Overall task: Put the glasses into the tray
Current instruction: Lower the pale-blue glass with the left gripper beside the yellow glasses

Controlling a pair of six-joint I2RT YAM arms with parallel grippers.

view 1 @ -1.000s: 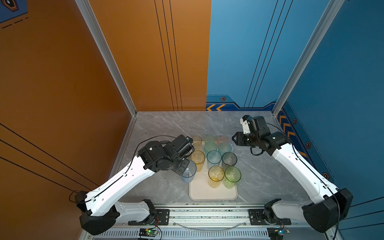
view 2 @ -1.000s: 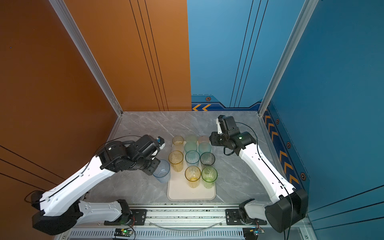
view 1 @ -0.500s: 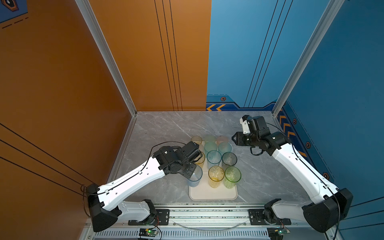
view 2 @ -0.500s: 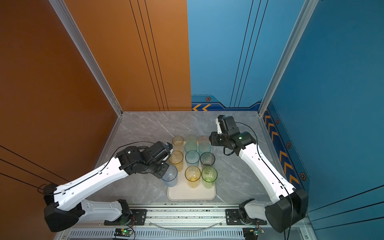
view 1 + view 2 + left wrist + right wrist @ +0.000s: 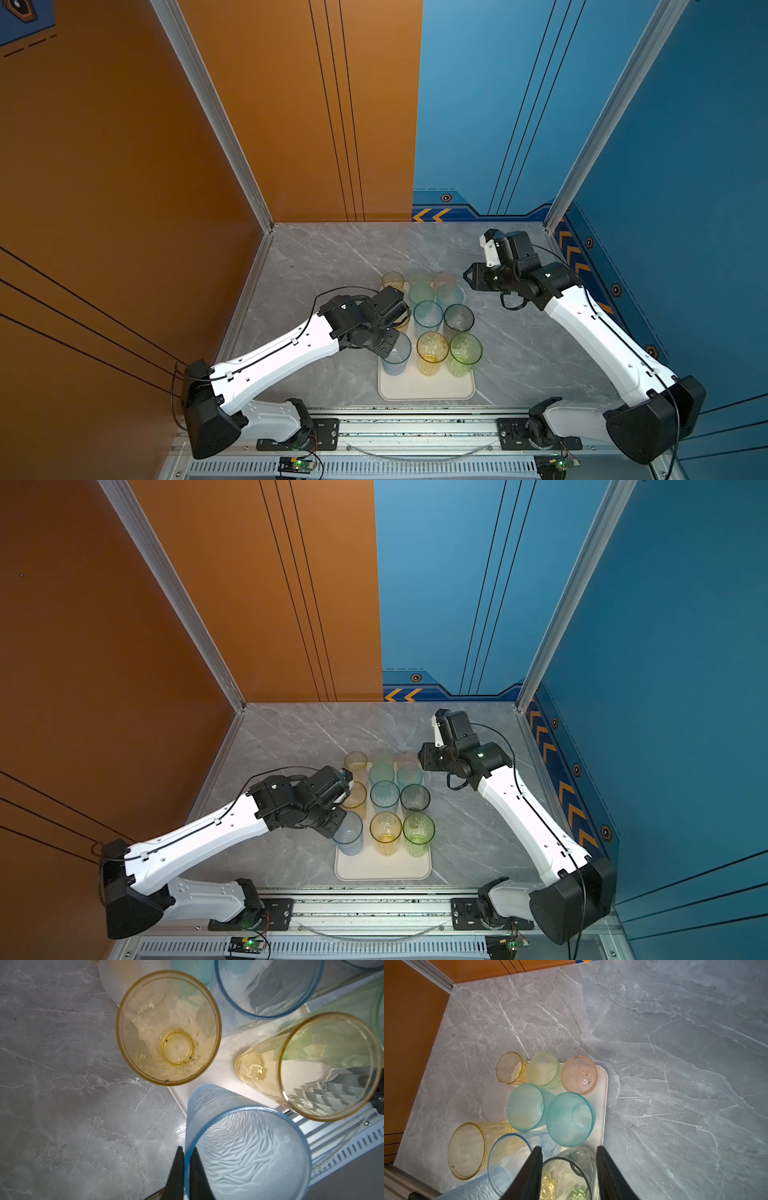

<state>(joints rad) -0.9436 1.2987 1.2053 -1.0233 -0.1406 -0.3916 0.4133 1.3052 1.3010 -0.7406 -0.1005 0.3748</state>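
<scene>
The grey marble table [image 5: 332,266] carries everything. Taking the far wall as twelve o'clock, the cream tray [image 5: 426,388] lies toward its six o'clock edge, between the two arms. The glasses [image 5: 428,313] stand upright on the tray in close rows, from its twelve o'clock end down past the middle, and only the strip at six o'clock is bare. I see none standing off on its own elsewhere. Those along the nine o'clock rim, among them a clear frosted glass [image 5: 496,1101], sit so near the edge that I cannot tell whether their bases are fully inside.

The frosted blue glass [image 5: 395,357] is upright at the tray's eight o'clock side; whether it rests there or hangs just above, I cannot tell. The left end effector [image 5: 185,1169] is pinched tight on its rim, one finger inside and one outside. The right end effector [image 5: 569,1167] hovers near the one o'clock corner, jaws about half apart and holding nothing.

To my eye this is the last glass, so only letting go and backing away remain
</scene>
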